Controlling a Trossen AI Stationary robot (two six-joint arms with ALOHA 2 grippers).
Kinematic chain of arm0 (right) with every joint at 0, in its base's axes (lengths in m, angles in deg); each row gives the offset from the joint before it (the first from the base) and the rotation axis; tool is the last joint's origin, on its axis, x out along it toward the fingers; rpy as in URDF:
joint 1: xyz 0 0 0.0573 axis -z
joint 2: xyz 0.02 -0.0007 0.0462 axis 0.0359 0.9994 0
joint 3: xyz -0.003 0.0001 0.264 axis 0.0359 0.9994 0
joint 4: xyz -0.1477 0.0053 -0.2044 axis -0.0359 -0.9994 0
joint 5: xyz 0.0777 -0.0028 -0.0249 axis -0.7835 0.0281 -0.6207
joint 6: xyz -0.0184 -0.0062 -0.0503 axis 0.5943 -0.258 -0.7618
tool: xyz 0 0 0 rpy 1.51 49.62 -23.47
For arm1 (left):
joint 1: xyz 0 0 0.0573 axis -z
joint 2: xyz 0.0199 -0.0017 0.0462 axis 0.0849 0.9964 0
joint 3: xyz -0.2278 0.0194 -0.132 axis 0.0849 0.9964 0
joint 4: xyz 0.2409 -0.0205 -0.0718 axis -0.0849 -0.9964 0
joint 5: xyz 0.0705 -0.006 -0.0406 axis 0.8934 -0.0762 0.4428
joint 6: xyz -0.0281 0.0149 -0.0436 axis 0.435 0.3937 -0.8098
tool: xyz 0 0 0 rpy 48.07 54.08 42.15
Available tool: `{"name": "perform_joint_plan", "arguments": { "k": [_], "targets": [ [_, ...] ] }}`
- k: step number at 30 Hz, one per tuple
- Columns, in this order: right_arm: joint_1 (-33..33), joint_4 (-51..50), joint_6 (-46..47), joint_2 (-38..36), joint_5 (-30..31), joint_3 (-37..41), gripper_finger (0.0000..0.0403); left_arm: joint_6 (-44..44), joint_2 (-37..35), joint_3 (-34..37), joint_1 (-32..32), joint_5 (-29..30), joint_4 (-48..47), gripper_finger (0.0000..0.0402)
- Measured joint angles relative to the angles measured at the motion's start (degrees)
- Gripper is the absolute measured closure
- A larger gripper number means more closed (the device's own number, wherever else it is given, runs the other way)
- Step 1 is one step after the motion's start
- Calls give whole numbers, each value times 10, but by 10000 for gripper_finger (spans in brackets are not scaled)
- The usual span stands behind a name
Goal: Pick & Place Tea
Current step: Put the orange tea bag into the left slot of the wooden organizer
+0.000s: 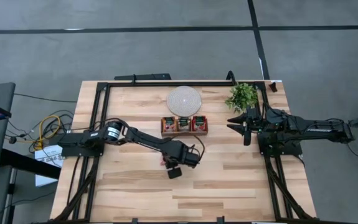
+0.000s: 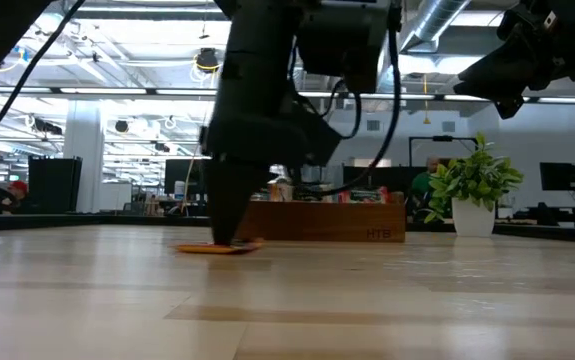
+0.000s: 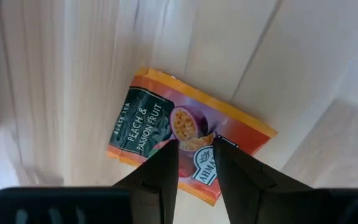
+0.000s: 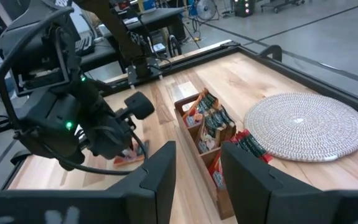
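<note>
A red-orange tea sachet [image 3: 185, 140] with a dark green band lies flat on the table, in front of the tray; it also shows in the low view [image 2: 219, 247]. My left gripper [image 3: 195, 148] points down at it, its fingers a narrow gap apart over the sachet's middle. It shows in the high view [image 1: 169, 163]. Several more sachets [image 4: 211, 124] stand in the brown three-compartment tray [image 1: 184, 124]. My right gripper [image 4: 197, 149] is open and empty, above the table's right side [image 1: 246, 126]. My left gripper comes at the sachet from above, pointing down. Its two fingertips [image 3: 166, 155] stand on the sachet's printed face near the middle [image 3: 194, 163], with a strip of the face showing between them. The sachet lies flat on the table [image 2: 219, 247].
A round white woven disc [image 1: 183, 99] lies behind the tray. A small potted plant [image 1: 242, 96] stands at the far right, next to my right gripper. A black frame [image 1: 166, 82] runs along the table's edges. Bare wood lies toward the near edge.
</note>
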Motion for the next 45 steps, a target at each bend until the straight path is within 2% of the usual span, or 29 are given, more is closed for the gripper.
{"name": "perform_joint_plan", "arguments": {
  "k": [6, 10, 15, 19, 24, 27, 37, 45],
  "targets": [
    [0, 0, 0, 0, 0, 0, 285, -83, -11, 3, 8, 1, -11, 303],
    [0, 0, 0, 0, 0, 0, 285, -108, -45, 3, 9, 0, -10, 303],
    [0, 2, 0, 0, 0, 0, 285, -99, -94, 2, 9, 48, -49, 303],
    [0, 5, 0, 0, 0, 0, 285, -30, -127, 2, 8, 91, -55, 303],
    [0, 11, 1, 0, 0, 0, 285, 132, -129, 7, 11, 103, 47, 303],
    [0, 11, 7, 0, 0, 0, 285, 184, -129, 40, 11, 94, 116, 303],
    [0, 10, 14, 0, 0, 0, 285, 214, -129, 145, -1, 113, 182, 303],
    [0, 9, 14, 0, 0, 0, 285, 231, -129, 153, -1, 96, 204, 303]
  ]
}}
